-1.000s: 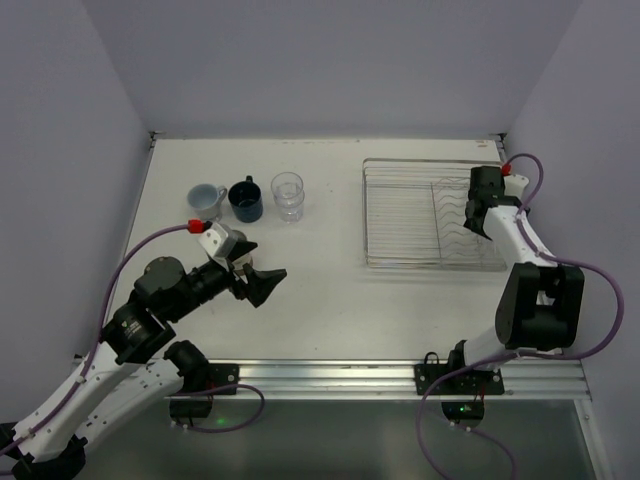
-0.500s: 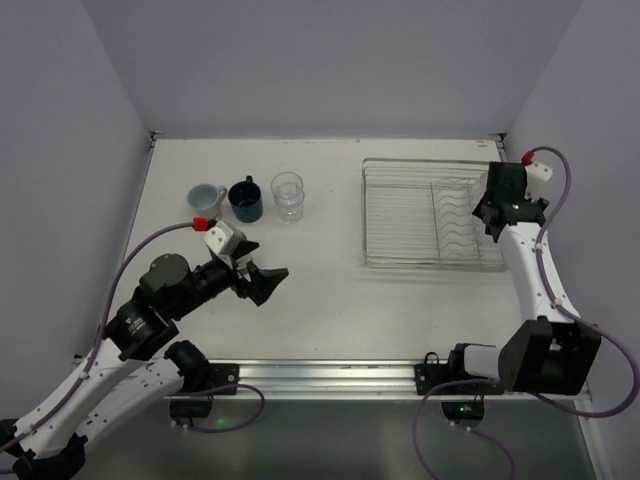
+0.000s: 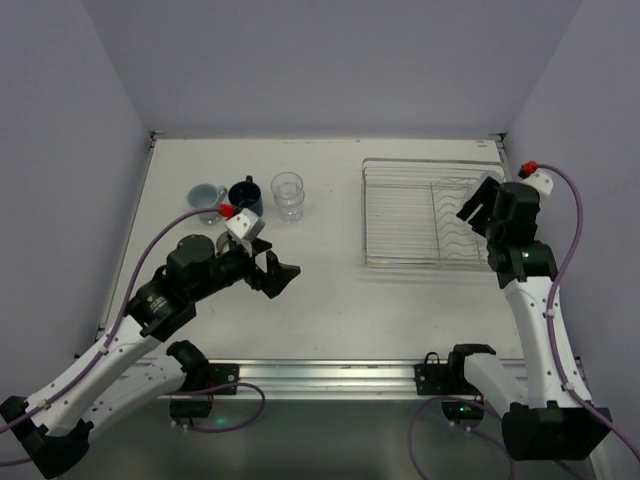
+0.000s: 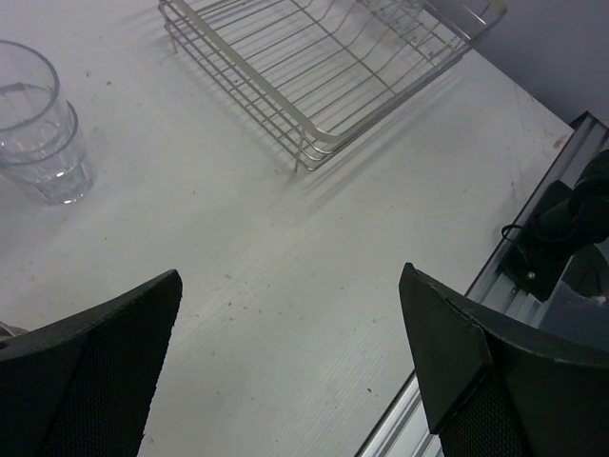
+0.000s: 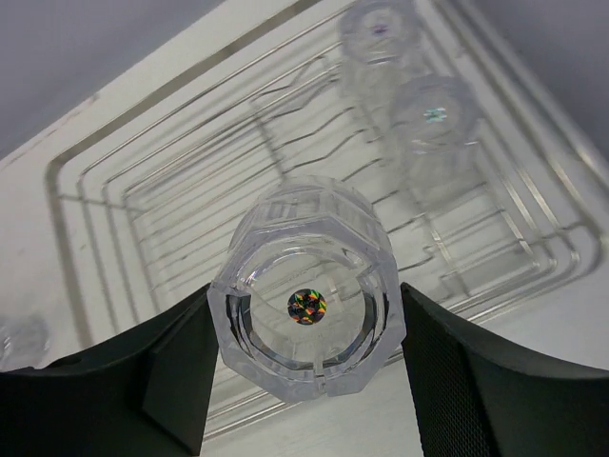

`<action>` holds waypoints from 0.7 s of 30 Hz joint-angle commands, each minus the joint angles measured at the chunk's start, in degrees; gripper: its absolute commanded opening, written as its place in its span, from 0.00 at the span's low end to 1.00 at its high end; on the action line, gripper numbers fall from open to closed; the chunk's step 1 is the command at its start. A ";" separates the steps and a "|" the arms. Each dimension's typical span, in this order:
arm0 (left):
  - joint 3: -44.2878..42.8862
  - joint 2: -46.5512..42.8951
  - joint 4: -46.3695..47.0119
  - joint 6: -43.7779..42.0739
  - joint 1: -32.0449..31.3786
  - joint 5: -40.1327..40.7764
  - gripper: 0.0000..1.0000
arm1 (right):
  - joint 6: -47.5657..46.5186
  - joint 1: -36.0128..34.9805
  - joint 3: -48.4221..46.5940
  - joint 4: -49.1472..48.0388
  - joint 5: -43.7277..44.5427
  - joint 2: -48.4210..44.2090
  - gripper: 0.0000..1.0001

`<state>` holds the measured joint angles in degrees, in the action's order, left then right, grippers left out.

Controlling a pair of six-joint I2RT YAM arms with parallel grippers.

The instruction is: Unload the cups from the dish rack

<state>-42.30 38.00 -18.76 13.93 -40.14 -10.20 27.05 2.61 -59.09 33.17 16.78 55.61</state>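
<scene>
My right gripper (image 3: 480, 204) is shut on a clear glass tumbler (image 5: 304, 286) and holds it on its side in the air above the right part of the silver wire dish rack (image 3: 400, 263). In the right wrist view my gripper (image 5: 304, 319) clamps the tumbler's base, and two more clear tumblers (image 5: 436, 114) stand in the rack (image 5: 124, 205) below. A light blue mug (image 3: 207, 195), a navy mug (image 3: 245, 197) and a clear tumbler (image 3: 287, 195) stand on the table at the far left. My left gripper (image 3: 277, 275) is open and empty above the table.
In the left wrist view my left gripper (image 4: 290, 367) hangs over the white table, with stacked clear tumblers (image 4: 38, 124) at the left and the rack (image 4: 304, 143) ahead. The metal rail (image 3: 400, 375) runs along the table's near edge. Walls close in on three sides.
My right gripper has risen and drawn back from the rack's far right side with the tumbler in it. My left gripper has moved right and slightly forward, still open.
</scene>
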 commanded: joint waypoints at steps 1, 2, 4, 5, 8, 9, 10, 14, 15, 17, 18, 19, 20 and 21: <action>-4.71 2.34 2.76 2.32 0.33 -3.07 1.00 | 1.60 -6.46 1.69 -7.93 -6.66 -3.84 0.07; -4.89 3.30 3.55 3.54 0.33 -3.77 1.00 | 2.21 -7.52 2.13 -8.73 -8.32 -4.11 0.07; -4.72 4.36 6.97 6.61 0.24 -6.06 1.00 | 5.36 -9.46 4.06 -12.23 -16.36 -4.72 0.07; -4.54 6.02 8.47 7.85 0.32 -7.11 1.00 | 6.51 -9.73 5.03 -13.99 -20.51 -4.90 0.06; -3.49 10.07 14.70 12.51 0.24 -9.75 0.99 | 12.31 -11.40 9.24 -22.33 -33.44 -5.51 0.06; -2.18 10.86 18.81 13.65 0.24 -10.45 0.95 | 13.98 -12.18 11.52 -27.23 -36.35 -5.69 0.06; -1.47 12.35 21.90 15.93 0.24 -10.81 0.92 | 17.22 -12.71 12.50 -29.72 -41.07 -5.69 0.06; 1.17 17.01 34.81 21.13 0.15 -14.67 0.82 | 22.78 -17.71 16.54 -41.57 -47.35 -5.60 0.07; 1.17 18.07 36.59 22.00 0.15 -16.50 0.80 | 23.83 -18.51 18.20 -43.61 -47.88 -5.69 0.07; 0.82 21.14 40.45 24.29 0.15 -18.01 0.77 | 26.03 -20.36 19.18 -47.99 -50.07 -4.82 0.07; 0.65 21.85 41.08 24.65 0.06 -18.28 0.75 | 27.00 -20.80 20.32 -49.67 -50.87 -4.47 0.07; 0.38 22.64 41.18 24.82 0.15 -17.67 0.74 | 28.74 -21.24 20.94 -51.61 -51.83 -4.03 0.07; -0.40 22.99 40.13 24.65 0.06 -16.53 0.73 | 29.20 -22.20 21.38 -53.97 -53.15 -3.07 0.07; -0.76 23.43 39.69 24.22 0.06 -16.09 0.72 | 29.55 -22.82 21.73 -54.52 -53.34 -2.62 0.08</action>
<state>-41.41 61.04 14.02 35.62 -40.14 -25.17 51.03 -18.70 -38.15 -8.62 -30.06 51.83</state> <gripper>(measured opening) 0.734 0.709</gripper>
